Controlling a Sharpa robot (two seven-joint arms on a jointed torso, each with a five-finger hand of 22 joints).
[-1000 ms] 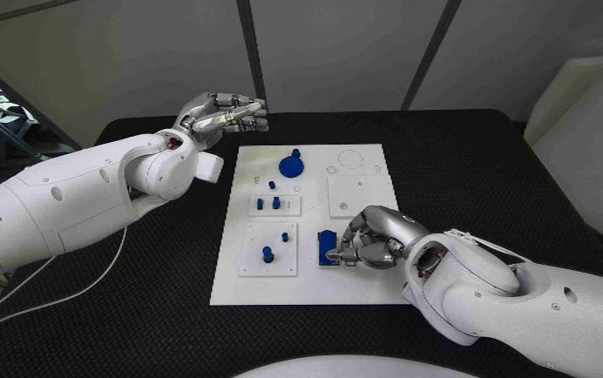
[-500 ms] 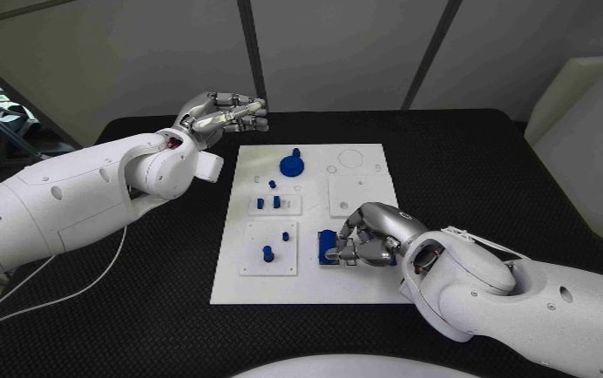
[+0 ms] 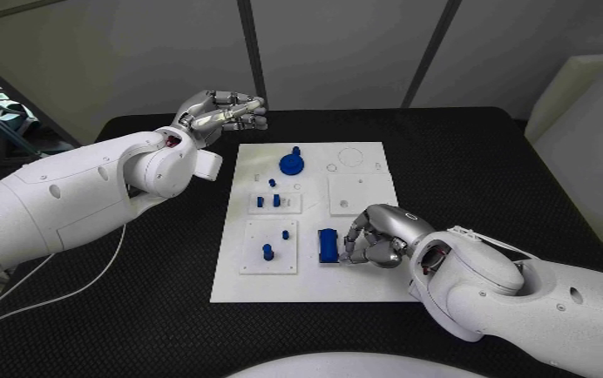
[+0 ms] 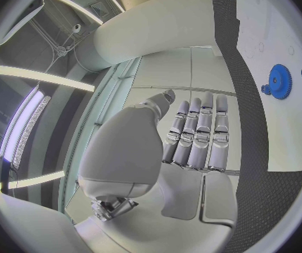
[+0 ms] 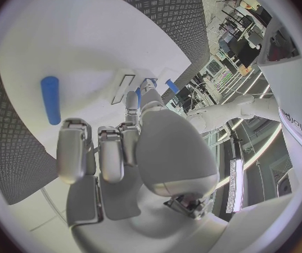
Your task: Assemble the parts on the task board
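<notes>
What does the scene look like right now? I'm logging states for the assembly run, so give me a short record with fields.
surface: black table
task board: white plate, mid-table
blue gear part: on the board's far end
blue rectangular block: on the board's near end, beside the right hand
left hand: fingers nearly straight, holding nothing, raised beyond the board's far left corner
right hand: on the board, fingers at the block; grip unclear

white task board [image 3: 364,286], blue parts [image 3: 292,165] on it
</notes>
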